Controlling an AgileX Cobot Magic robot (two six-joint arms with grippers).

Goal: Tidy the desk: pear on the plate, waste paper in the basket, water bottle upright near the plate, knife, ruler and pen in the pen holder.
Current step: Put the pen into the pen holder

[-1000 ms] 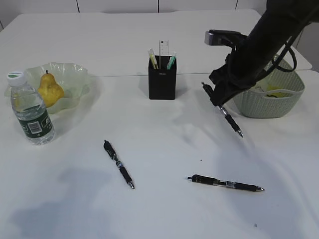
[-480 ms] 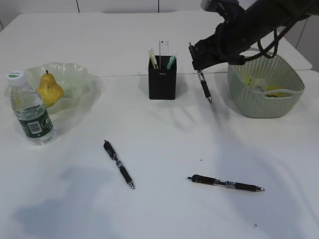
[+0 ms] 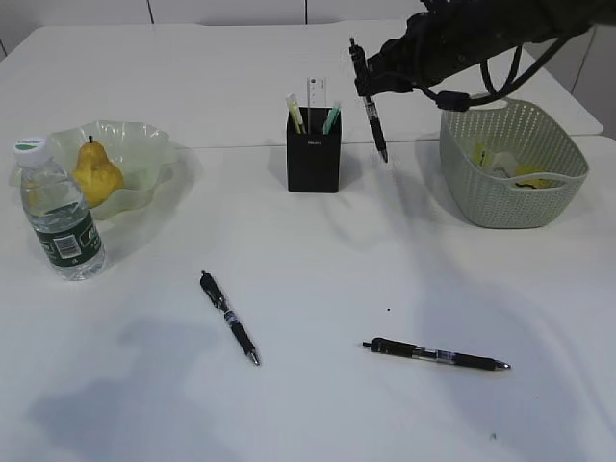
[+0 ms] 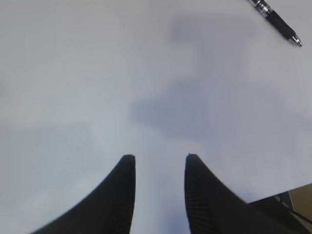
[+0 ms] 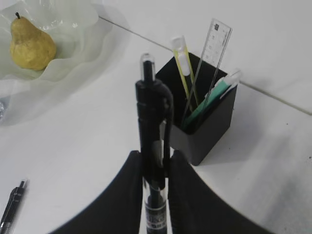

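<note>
The held pen hangs nearly upright in the air, tip down, just right of the black pen holder and clamped between the right gripper's fingers, while the ruler and two other sticks, one yellowish and one green, already stand in that holder. Two more pens lie flat on the desk, one near the middle and one further right. The pear sits on the plate with the water bottle upright beside it, the basket holds what looks like yellow and white waste paper, and the left gripper hovers over bare desk with jaws apart, holding nothing.
</note>
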